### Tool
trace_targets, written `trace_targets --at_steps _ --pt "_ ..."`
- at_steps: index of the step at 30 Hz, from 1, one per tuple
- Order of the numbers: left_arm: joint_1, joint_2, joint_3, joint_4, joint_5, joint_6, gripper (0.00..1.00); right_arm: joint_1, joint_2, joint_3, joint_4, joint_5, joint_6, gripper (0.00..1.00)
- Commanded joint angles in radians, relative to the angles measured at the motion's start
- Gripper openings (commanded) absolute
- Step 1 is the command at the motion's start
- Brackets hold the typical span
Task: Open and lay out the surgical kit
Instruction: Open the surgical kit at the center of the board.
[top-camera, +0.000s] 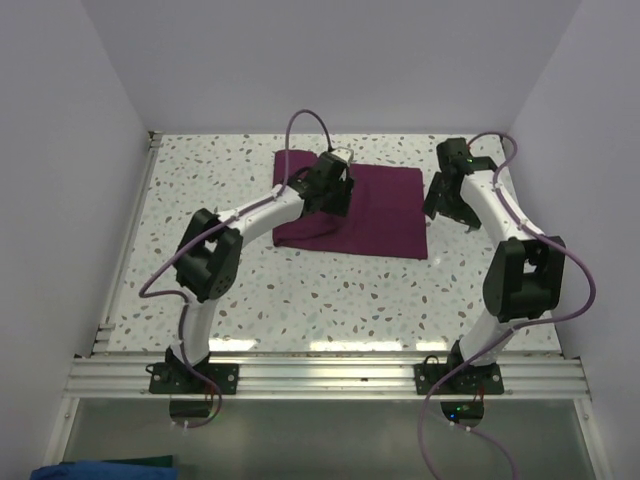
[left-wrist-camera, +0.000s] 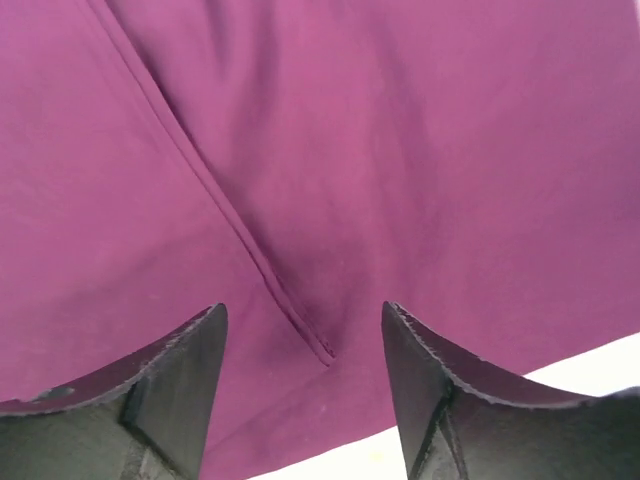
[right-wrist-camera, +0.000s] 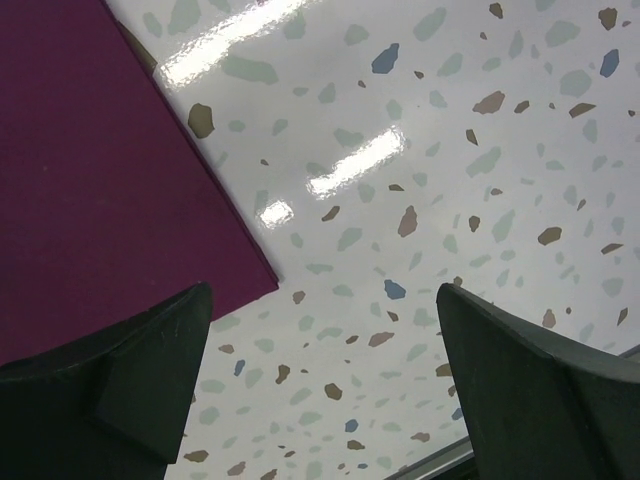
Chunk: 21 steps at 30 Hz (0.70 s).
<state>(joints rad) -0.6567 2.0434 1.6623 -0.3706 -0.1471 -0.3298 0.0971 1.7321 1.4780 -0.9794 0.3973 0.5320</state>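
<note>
The dark magenta-purple cloth wrap (top-camera: 380, 210) lies folded on the far middle of the table. My left gripper (top-camera: 335, 190) hovers over its left part, open and empty; in the left wrist view the cloth (left-wrist-camera: 400, 150) fills the frame, with a hemmed flap edge (left-wrist-camera: 270, 280) ending between my fingertips (left-wrist-camera: 205, 340). My right gripper (top-camera: 452, 205) is open and empty just right of the wrap; the right wrist view shows the cloth's corner (right-wrist-camera: 110, 200) at left and bare table between the fingers. The steel tray and the instruments are hidden.
The terrazzo tabletop (top-camera: 350, 295) is ringed by white-lilac walls. A metal rail (top-camera: 330, 375) runs along the near edge by the arm bases, and a thin rail runs along the left edge (top-camera: 130, 240).
</note>
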Motion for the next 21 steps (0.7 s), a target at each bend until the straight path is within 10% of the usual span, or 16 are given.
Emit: trace_targets --at_steps 1,10,17,21 --pt "0.003 0.075 0.051 -0.080 -0.060 -0.009 0.65 0.001 -0.088 -0.024 0.007 -0.011 -0.027 0.98" --pt "-0.014 0.153 0.067 -0.133 -0.102 -0.028 0.58 0.001 -0.114 -0.056 0.011 -0.003 -0.043 0.98" --pt "-0.029 0.144 0.096 -0.162 -0.114 -0.031 0.05 0.001 -0.083 -0.039 0.015 -0.028 -0.029 0.98" --pt "-0.020 0.094 0.172 -0.231 -0.166 -0.078 0.00 0.001 -0.063 -0.015 0.018 -0.043 -0.029 0.98"
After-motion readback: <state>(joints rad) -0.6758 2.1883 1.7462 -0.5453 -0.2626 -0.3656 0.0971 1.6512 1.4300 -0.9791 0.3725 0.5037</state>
